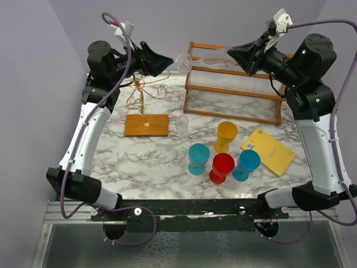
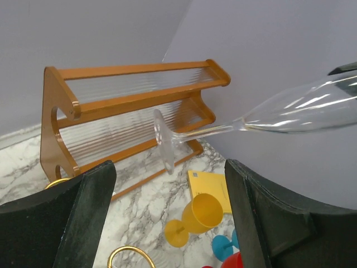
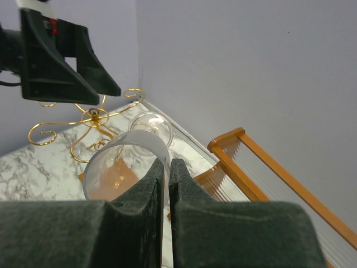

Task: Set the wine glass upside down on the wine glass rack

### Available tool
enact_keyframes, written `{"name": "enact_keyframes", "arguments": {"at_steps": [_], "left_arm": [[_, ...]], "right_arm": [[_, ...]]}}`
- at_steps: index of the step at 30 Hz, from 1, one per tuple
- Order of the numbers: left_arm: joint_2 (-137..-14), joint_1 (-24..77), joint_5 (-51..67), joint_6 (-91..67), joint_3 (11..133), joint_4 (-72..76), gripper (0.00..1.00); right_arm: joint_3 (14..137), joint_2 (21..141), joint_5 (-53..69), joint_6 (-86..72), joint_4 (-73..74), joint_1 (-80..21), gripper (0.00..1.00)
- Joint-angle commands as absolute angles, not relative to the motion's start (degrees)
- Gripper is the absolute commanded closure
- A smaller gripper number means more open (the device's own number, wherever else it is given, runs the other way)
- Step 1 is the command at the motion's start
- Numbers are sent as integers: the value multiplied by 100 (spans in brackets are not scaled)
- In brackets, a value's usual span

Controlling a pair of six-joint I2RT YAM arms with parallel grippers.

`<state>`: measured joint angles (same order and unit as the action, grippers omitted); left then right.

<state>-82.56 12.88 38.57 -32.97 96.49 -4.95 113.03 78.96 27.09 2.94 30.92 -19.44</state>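
The clear wine glass [image 1: 209, 58] is held level in the air, foot [image 1: 183, 61] pointing left. My right gripper [image 1: 237, 54] is shut on the bowl's rim [image 3: 125, 167], the glass wall pinched between its fingers. My left gripper [image 1: 167, 60] is open and empty, its tips just left of the foot. In the left wrist view the foot [image 2: 164, 139] and stem hang above and beyond the wide-apart fingers [image 2: 83, 218]. The gold wire wine glass rack [image 1: 142, 96] stands on its wooden base [image 1: 146, 125] below the left gripper; it also shows in the right wrist view [image 3: 92, 117].
A brown slatted shelf rack [image 1: 234, 84] stands at the back. A small clear tumbler [image 1: 182, 125], a yellow goblet [image 1: 226, 135], two blue goblets [image 1: 198, 158] [image 1: 247, 163], a red goblet [image 1: 222, 167] and a yellow booklet [image 1: 269, 150] sit at front centre and right.
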Motion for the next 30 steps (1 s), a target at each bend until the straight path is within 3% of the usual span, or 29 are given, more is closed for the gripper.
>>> {"name": "enact_keyframes", "arguments": {"at_steps": [1, 14, 20, 30], "left_arm": [[-8442, 1308, 4191, -3652, 9467, -176, 21], [-8506, 1431, 4667, -4003, 9158, 389, 45], [-8506, 1455, 4609, -3999, 9130, 352, 64], [-8582, 1477, 4672, -4047, 9187, 383, 87]], "right_arm": [[11363, 7766, 3119, 35, 2632, -1969, 99], [11356, 7713, 3369, 9, 2619, -1969, 99], [11364, 7731, 3454, 17, 2610, -1969, 99], [11280, 7709, 3572, 42, 2584, -1969, 99]]}}
